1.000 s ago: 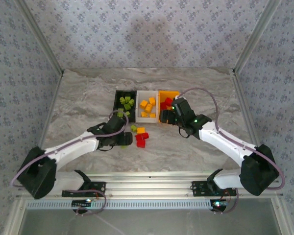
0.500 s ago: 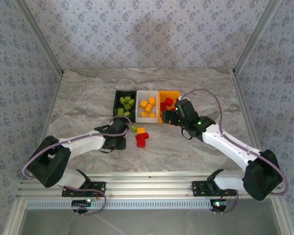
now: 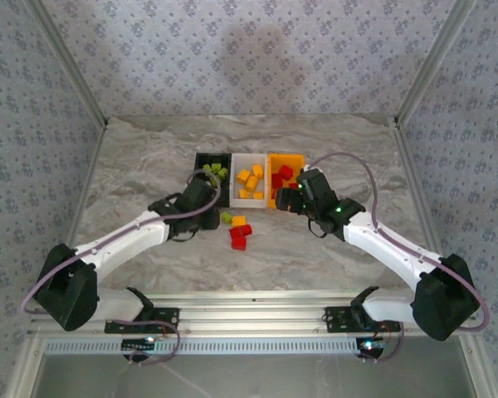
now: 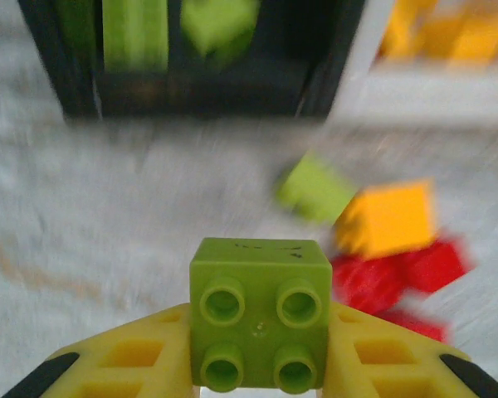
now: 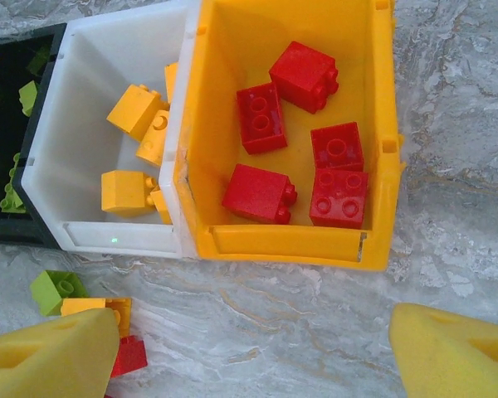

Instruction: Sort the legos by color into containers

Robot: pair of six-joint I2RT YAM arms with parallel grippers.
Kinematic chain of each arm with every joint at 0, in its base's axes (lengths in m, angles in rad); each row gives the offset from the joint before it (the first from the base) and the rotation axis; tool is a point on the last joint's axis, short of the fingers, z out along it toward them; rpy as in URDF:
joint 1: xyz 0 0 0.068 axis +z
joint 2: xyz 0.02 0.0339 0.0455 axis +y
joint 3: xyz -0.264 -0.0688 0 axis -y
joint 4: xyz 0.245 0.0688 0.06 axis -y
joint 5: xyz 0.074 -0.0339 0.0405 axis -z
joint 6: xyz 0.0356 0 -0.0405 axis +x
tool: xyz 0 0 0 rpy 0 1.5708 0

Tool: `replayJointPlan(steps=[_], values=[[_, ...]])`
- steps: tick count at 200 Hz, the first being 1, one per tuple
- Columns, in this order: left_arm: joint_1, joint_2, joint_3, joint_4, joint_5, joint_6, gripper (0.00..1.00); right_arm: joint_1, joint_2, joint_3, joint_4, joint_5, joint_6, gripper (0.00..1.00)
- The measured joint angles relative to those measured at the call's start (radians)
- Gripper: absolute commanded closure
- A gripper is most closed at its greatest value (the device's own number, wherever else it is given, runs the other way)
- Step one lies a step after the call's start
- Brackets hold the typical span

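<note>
A grey-and-tan marble-patterned table sits in a booth whose back wall and side walls carry pale blue-grey floral wallpaper. Slanting metal posts mark the corners, and a ribbed aluminium rail edges the front. The light seems soft, with perhaps a faint shadow high on the back wall.

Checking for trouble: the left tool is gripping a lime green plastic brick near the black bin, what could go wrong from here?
The lime green plastic brick sits at the tips of the left tool; it might twist or drop short of the black plastic bin. Carried low, it may clip that bin's near wall. The open right tool hovers near the loose red, orange-yellow and green bricks, so the arms could collide.
</note>
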Motion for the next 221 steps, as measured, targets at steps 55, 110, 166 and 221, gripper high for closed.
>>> replayJointPlan(steps=[55, 110, 166, 221], values=[[0.127, 0.308, 0.328, 0.071, -0.010, 0.052, 0.56, 0.000, -0.004, -0.006, -0.008, 0.001, 0.008, 0.13], [0.169, 0.487, 0.463, 0.056, 0.013, 0.069, 0.15, -0.005, -0.060, -0.044, -0.024, 0.004, 0.014, 0.12], [0.079, 0.224, 0.277, 0.098, 0.035, 0.044, 0.01, 0.006, -0.059, -0.075, 0.000, -0.038, 0.022, 0.09], [0.010, -0.188, -0.135, 0.076, 0.001, -0.048, 0.01, 0.246, 0.188, -0.056, 0.091, -0.043, 0.095, 0.08]])
